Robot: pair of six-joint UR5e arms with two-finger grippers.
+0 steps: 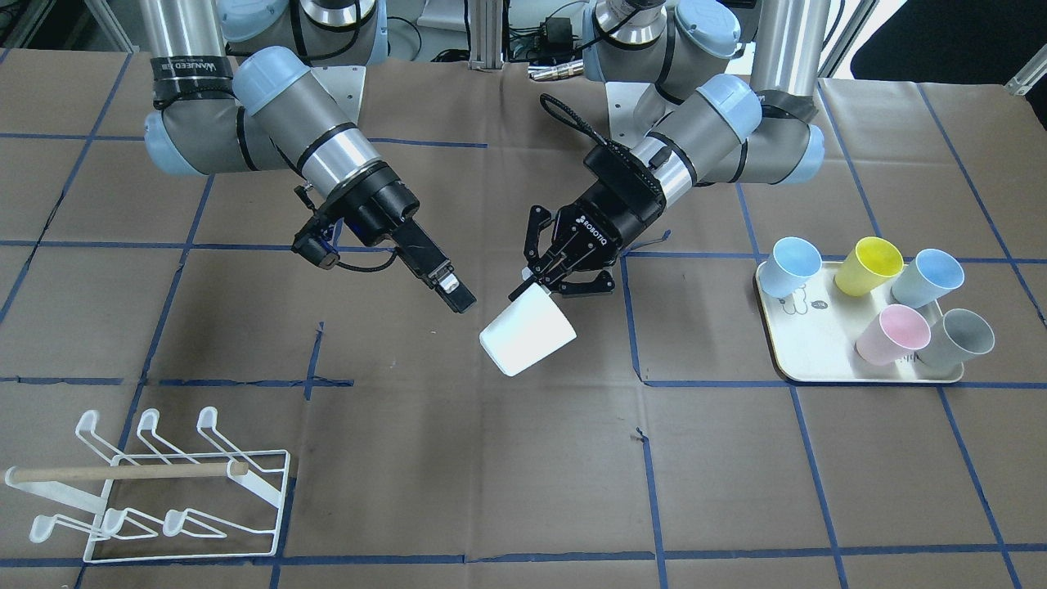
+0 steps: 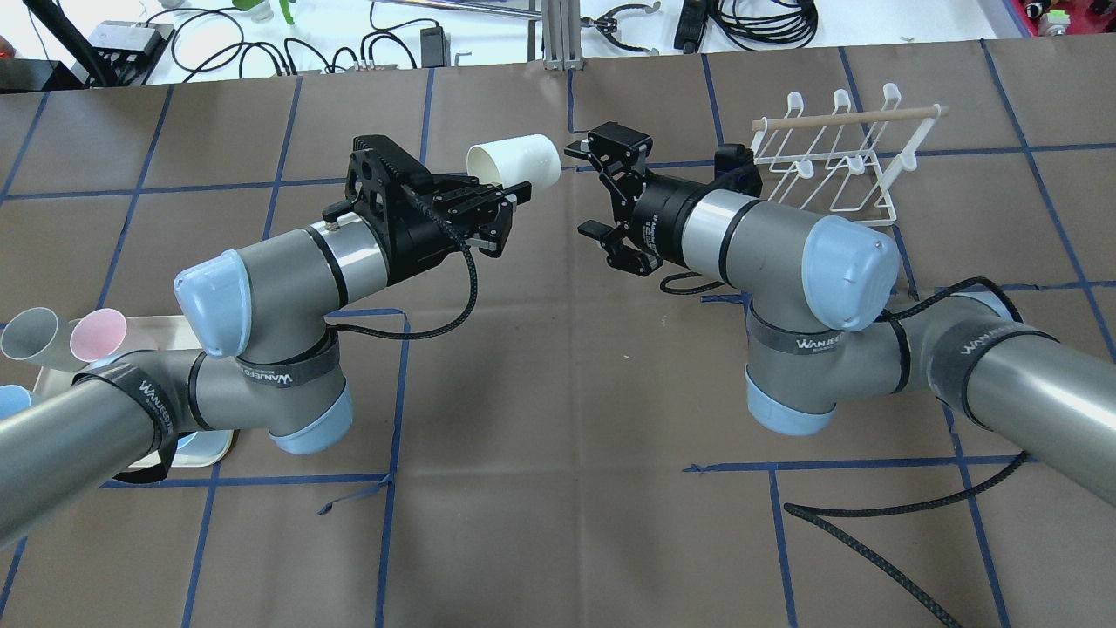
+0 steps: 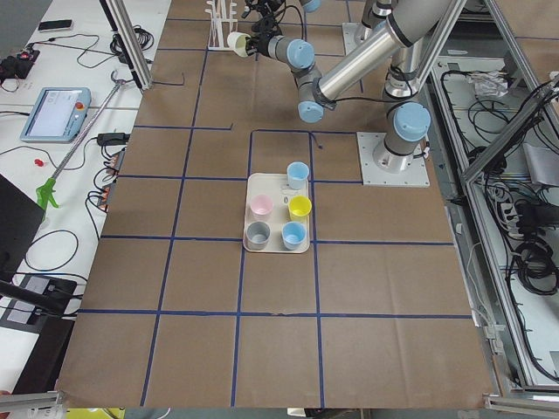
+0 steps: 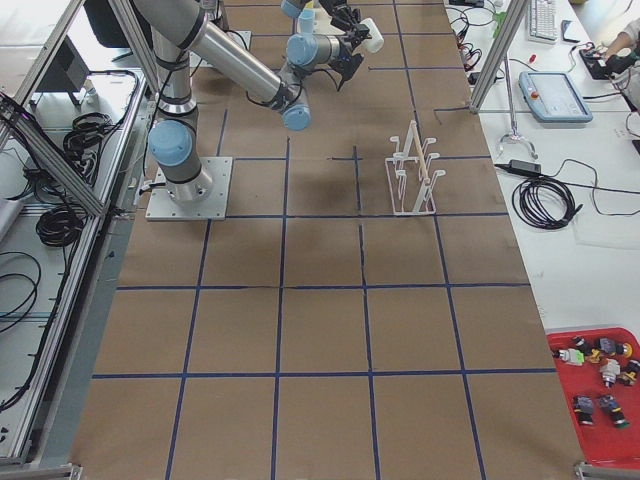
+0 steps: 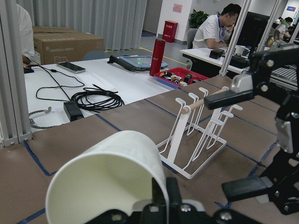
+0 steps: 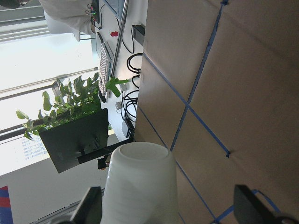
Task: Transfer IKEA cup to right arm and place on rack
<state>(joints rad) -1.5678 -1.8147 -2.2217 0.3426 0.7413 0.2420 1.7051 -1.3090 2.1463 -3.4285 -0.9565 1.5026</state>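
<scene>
My left gripper [image 2: 516, 194] is shut on the rim of a white IKEA cup [image 2: 514, 163] and holds it on its side above the table's middle. The cup also shows in the front view [image 1: 527, 331] and the left wrist view [image 5: 107, 179]. Its closed bottom points at my right gripper [image 2: 586, 188], which is open and empty, just short of the cup. In the right wrist view the cup [image 6: 140, 182] sits framed between the spread fingers [image 6: 88, 210]. The white wire rack [image 2: 828, 161] with a wooden dowel stands on the table beyond the right arm, also in the front view [image 1: 164, 491].
A cream tray [image 1: 806, 360] on the left arm's side holds several coloured cups, blue, yellow, pink and grey. A loose black cable [image 2: 872, 532] hangs from the right arm above the brown paper. Blue tape lines cross the table.
</scene>
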